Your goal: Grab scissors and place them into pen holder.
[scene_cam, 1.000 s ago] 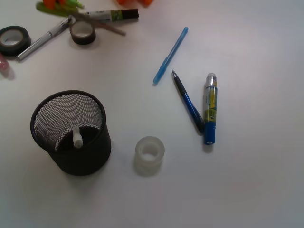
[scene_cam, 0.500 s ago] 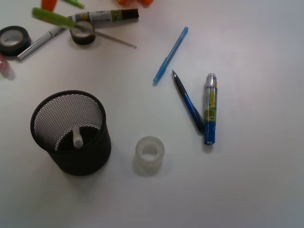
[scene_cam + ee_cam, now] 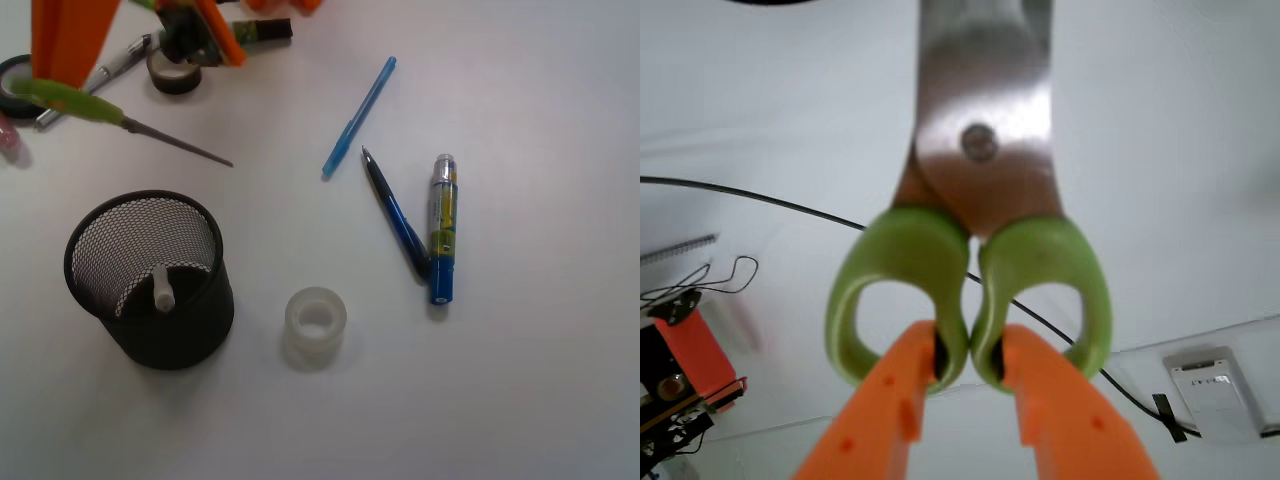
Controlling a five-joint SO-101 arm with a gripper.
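Note:
My orange gripper (image 3: 66,82) hangs above the table's far left with the scissors (image 3: 120,118) held in the air. Their lime-green handles sit at the fingers and the grey blades point right and toward the camera, closed. In the wrist view the two orange fingers (image 3: 890,400) pinch the inner sides of both green loops of the scissors (image 3: 975,250), so the gripper (image 3: 968,355) is shut on them. The pen holder (image 3: 195,335), a black mesh cup, stands upright at the front left, below the blades, with a white marker (image 3: 162,290) inside.
A clear tape roll (image 3: 315,325) lies right of the cup. A light blue pen (image 3: 360,115), a dark blue pen (image 3: 395,215) and a blue marker (image 3: 443,230) lie at centre right. Two black tape rolls (image 3: 175,78), a silver pen (image 3: 115,62) and a black marker (image 3: 262,31) lie at the far left.
The scissors have risen off the far-left table and travelled left and toward the camera. The orange arm has come into the front view above them. Nothing else moved.

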